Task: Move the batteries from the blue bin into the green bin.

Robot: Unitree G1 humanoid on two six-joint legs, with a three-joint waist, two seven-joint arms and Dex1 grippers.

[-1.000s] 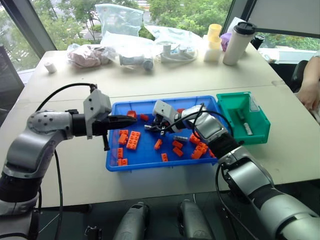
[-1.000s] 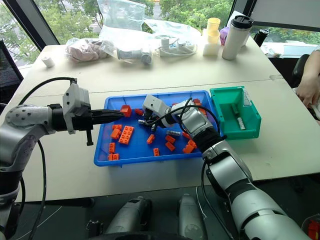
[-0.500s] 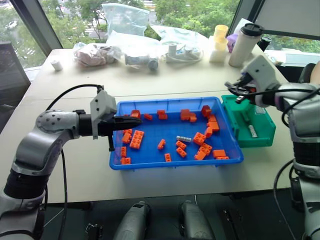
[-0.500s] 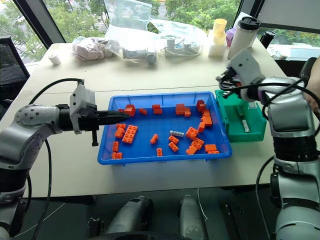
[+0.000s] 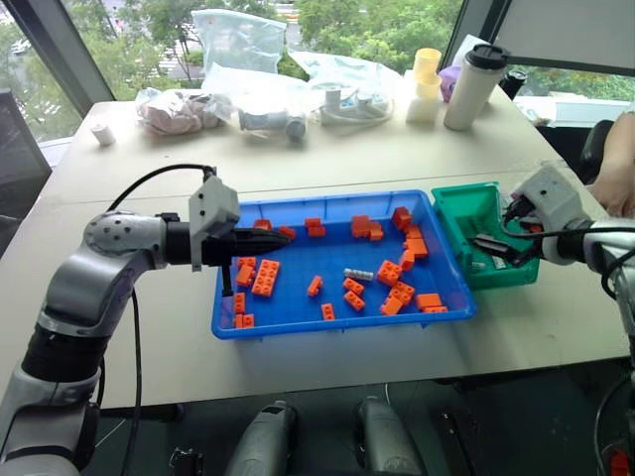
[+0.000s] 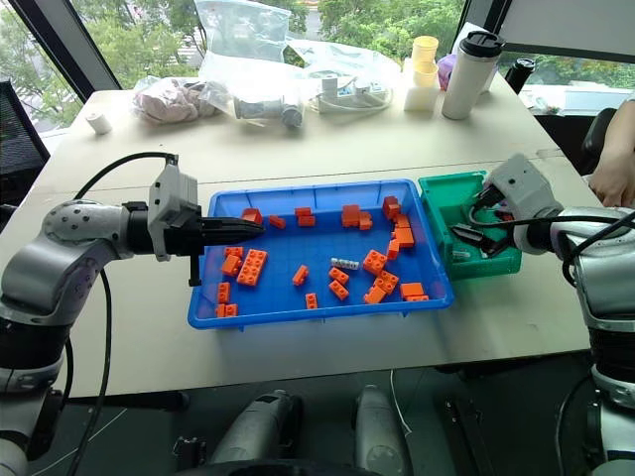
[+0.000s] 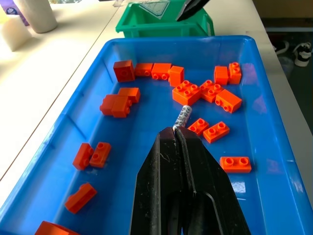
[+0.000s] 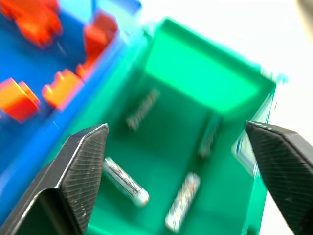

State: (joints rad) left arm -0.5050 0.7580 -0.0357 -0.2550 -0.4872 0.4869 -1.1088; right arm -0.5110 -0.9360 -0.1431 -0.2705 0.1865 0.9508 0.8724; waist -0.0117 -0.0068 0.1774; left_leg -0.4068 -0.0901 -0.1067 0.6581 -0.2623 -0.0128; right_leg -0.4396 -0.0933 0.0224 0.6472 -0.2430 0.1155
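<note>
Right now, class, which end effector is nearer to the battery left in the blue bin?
Left. The left end effector hovers over the blue bin's left end, pointing toward the battery. The right end effector is over the green bin, beyond the blue bin's right rim.

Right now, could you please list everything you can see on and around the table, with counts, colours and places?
blue bin: one, bright blue, table centre.
orange bricks: many, scattered inside the blue bin.
battery: one, silver-grey, lying among the bricks mid-bin.
green bin: one, teal-green, right beside the blue bin.
batteries: four, silvery, on the green bin's floor.
tumbler: one, white with black lid, far right of table.
yellow cups: stacked, beside the tumbler.
plastic bags: several, clear, along the far edge.
white roll: one, far left.
person's arm: at the right edge.
left gripper: shut, over the blue bin's left end.
right gripper: open, over the green bin.
</note>
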